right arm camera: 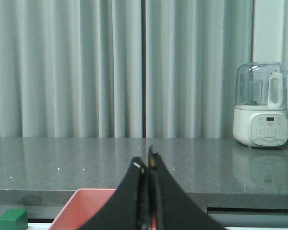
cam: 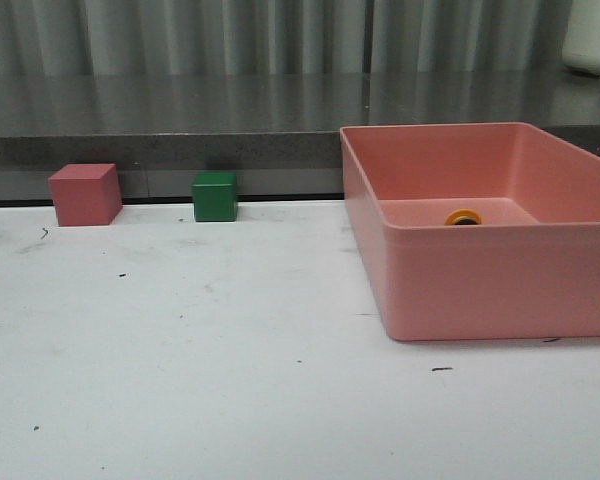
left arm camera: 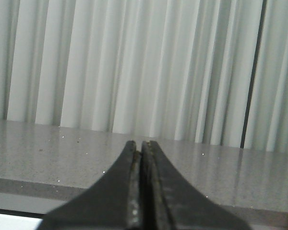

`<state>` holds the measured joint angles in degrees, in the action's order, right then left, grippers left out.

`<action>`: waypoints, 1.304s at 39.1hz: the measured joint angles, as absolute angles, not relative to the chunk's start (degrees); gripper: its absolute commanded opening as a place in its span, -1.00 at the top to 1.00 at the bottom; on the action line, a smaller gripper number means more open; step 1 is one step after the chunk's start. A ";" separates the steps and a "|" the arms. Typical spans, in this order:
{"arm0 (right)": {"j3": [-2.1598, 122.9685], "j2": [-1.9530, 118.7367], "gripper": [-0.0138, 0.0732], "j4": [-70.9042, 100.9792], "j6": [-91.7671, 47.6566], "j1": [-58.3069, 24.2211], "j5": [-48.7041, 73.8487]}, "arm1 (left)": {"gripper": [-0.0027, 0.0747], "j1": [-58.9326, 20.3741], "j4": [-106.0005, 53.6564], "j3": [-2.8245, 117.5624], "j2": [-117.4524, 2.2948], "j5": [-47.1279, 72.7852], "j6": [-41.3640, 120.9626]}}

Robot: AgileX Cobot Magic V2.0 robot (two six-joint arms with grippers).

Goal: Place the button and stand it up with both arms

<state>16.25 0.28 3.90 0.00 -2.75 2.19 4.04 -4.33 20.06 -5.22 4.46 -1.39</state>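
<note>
Both grippers closed and empty, raised off the table.
Left gripper (left arm camera: pixel 140 146) and right gripper (right arm camera: pixel 146 163) fingers pressed together; button (cam: pixel 463 217) sits in bin (cam: pixel 480 290), right of frame.

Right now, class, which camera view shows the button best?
The front view: the button's yellow cap peeks over the pink bin's near wall, inside toward the back. The left wrist view shows none of it; the right wrist view shows the bin's upper part but no button.

I see a matte red cube (cam: pixel 85 194) well left of the large salmon-pink plastic bin (cam: pixel 480 290), a small green cube (cam: pixel 215 196) between them.
</note>
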 measured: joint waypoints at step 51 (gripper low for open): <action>31.95 28.63 -0.80 9.55 0.00 -2.75 17.61 | -0.86 4.04 -2.97 28.24 -27.27 14.88 -1.52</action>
<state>31.95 28.63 9.55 0.00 -2.75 17.61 4.04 -2.97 28.24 -27.27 14.88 -1.52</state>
